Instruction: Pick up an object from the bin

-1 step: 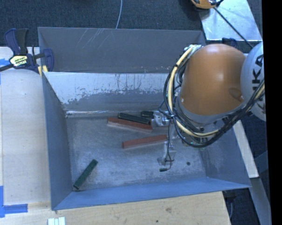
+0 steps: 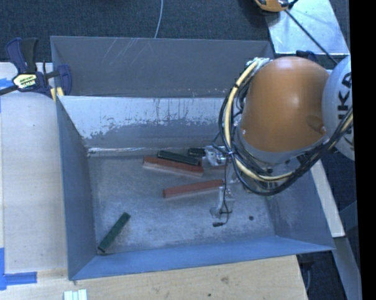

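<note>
1. The likeliest thing to lift was the lower reddish-brown bar (image 2: 193,189). It lay flat near the middle of the bin (image 2: 77,182) floor, with its right end just beside the thin tip of the jaws, which hung below the arm's orange cover (image 2: 286,111).
2. Whether the jaws were spread or pressed together could not be told, and no thing could be seen held in them.
3. By its look, the bar was a stiff, straight, slim stick. It was probably light and not fragile, and its flat faces should not be very slippery.
4. Because it lay flat on the metal floor, it offered little height to grip. The jaws would probably have to come down very close to the floor.
5. The best hold seemed to be across its narrow width, near the middle of its length. A grip at the nearer right end would likely let the long free part droop or swing.
6. There were two reddish-brown bars: the lower one and an upper reddish-brown bar (image 2: 173,167), which slanted just behind it.
7. One dark green-black oblong (image 2: 178,156) lay against the far side of the upper bar.
8. One green bar (image 2: 114,232) lay well apart, towards the near left corner.
9. With a short dark green piece just right of the dark oblong, that made at least five loose things in all. A small pale piece (image 2: 212,155) near the arm could not be identified.
</note>
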You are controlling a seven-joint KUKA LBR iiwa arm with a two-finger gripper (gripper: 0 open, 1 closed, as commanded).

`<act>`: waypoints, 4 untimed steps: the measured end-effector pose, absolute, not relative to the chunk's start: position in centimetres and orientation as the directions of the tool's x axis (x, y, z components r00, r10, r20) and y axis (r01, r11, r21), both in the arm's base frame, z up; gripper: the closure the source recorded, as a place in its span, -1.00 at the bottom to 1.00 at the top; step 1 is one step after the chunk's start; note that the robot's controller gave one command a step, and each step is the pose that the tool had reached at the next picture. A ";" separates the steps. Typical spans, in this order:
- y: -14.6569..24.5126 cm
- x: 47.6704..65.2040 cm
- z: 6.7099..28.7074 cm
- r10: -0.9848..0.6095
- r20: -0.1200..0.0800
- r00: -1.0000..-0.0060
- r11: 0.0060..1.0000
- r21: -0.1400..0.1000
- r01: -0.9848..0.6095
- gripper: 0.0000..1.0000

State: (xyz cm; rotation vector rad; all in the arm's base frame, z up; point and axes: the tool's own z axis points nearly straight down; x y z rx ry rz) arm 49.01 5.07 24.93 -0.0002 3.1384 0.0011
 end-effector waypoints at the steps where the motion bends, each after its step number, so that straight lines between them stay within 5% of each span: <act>1: 7.1 50.7 19.6 0.044 -0.010 -0.999 0.999 0.002 0.044 -1.00; 3: 7.8 57.0 10.4 -0.176 -0.011 -0.984 0.984 -0.002 -0.176 -1.00; 4: 2.2 59.0 7.4 -0.250 -0.017 -0.968 0.968 -0.003 -0.250 1.00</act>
